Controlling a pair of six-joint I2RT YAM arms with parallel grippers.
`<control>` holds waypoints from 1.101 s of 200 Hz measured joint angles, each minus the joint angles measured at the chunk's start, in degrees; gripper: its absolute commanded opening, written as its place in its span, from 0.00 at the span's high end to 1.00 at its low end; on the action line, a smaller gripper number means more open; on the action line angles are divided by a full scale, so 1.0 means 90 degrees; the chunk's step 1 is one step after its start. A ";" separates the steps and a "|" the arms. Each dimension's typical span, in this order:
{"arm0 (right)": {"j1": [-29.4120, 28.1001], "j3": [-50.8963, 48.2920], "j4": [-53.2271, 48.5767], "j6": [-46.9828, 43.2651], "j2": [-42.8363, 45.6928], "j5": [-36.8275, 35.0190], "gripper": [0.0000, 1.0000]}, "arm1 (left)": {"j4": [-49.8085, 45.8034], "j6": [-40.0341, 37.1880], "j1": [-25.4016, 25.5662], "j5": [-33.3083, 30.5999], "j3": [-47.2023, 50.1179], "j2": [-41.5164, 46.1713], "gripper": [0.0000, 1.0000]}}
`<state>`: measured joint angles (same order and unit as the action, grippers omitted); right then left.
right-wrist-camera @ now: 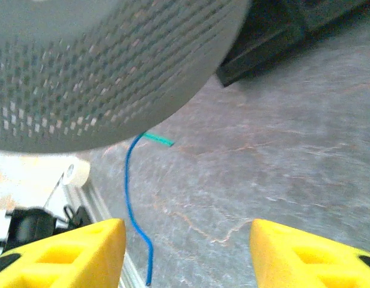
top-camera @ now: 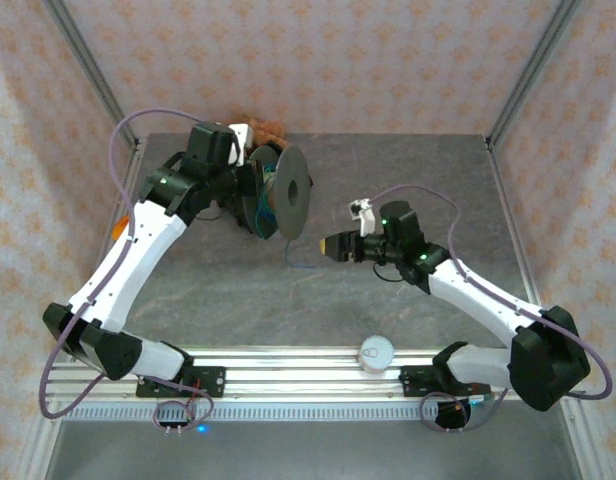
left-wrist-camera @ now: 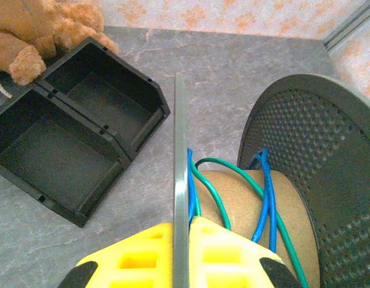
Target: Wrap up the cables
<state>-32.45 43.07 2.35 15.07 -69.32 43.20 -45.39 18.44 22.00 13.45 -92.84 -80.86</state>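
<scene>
Left pincer (left-wrist-camera: 181,255) clamped tight on the thin flange of the spool (left-wrist-camera: 329,150), steadying it, I reckon, with green cable (left-wrist-camera: 227,159) and blue cable (left-wrist-camera: 266,198) looped round the core, while right pincer (right-wrist-camera: 186,243) gapes open over the blue tail trailing on the desk (right-wrist-camera: 293,150).

One thin green cable (right-wrist-camera: 158,140) and one thin blue cable (right-wrist-camera: 127,180) make two wires. There is one grey perforated plastic spool (top-camera: 283,190), with two round flanges and one brown cardboard core (left-wrist-camera: 233,198). There are two open black plastic bins (left-wrist-camera: 140,129), one tan plush toy (left-wrist-camera: 47,24) and one small white round object (top-camera: 376,352). Two white-and-black robot arms count as one left arm (top-camera: 138,250) and one right arm (top-camera: 483,295).
</scene>
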 measured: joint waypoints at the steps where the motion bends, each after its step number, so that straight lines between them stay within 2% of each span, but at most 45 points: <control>1: -0.0024 0.0000 0.0019 -0.0022 0.0000 0.0015 0.43 | -0.0010 0.0007 -0.0002 0.0005 -0.0010 0.0000 1.00; 46: -0.0415 -0.0240 0.0789 -0.0396 -0.0092 0.0313 0.37 | -0.0219 0.0282 -0.0153 0.0357 -0.0182 -0.0049 1.00; 74: -0.0566 -0.0576 0.1122 -0.0401 -0.0100 0.0381 0.40 | -0.0223 0.0345 -0.0257 0.0415 -0.0182 -0.0090 1.00; 164: -0.0617 -0.0590 0.1171 -0.0505 -0.0160 0.0833 0.74 | -0.0221 0.0457 -0.0296 0.0461 -0.0143 -0.0107 1.00; 193: -0.0629 -0.0583 0.1139 -0.0464 -0.0160 0.0879 1.00 | -0.0221 0.0454 -0.0296 0.0459 -0.0131 -0.0136 1.00; 220: -0.0656 -0.0495 0.0991 -0.0415 -0.0148 0.0891 1.00 | -0.0221 0.0454 -0.0328 0.0379 -0.0117 -0.0187 1.00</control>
<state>-38.35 38.61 11.27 11.33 -70.65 51.22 -47.37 22.52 19.05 16.86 -93.89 -82.54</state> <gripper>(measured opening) 0.045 0.078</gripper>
